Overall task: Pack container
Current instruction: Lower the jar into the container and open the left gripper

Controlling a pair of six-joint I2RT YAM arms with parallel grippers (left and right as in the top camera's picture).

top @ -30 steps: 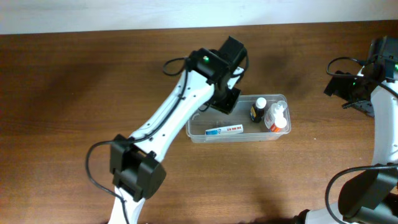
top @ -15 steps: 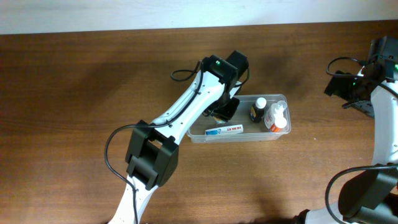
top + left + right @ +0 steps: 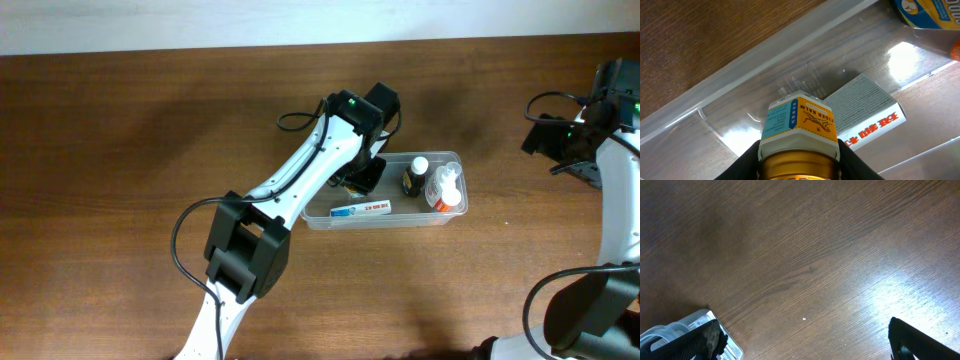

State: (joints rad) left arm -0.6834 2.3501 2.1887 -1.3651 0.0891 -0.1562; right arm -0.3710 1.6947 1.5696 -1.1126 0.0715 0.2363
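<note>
The container is a clear rectangular tub at mid-table. In it lie a white box with red and blue print, a dark bottle with a white cap and a white-and-orange bottle. My left gripper hangs over the tub's left end, shut on a small gold-lidded jar with an orange-and-blue tiger label. The left wrist view shows the jar just above the tub floor, beside the box. My right gripper stands open at the far right, over bare wood.
The tub's back wall runs diagonally behind the jar. A yellow-and-blue label shows at the top right of the left wrist view. Brown wooden table surrounds the tub. The right arm's forearm and elbow fill the right edge.
The left arm swung its elbow to the right and lowered the jar into the tub's left end, then held still. The right arm has not moved.
</note>
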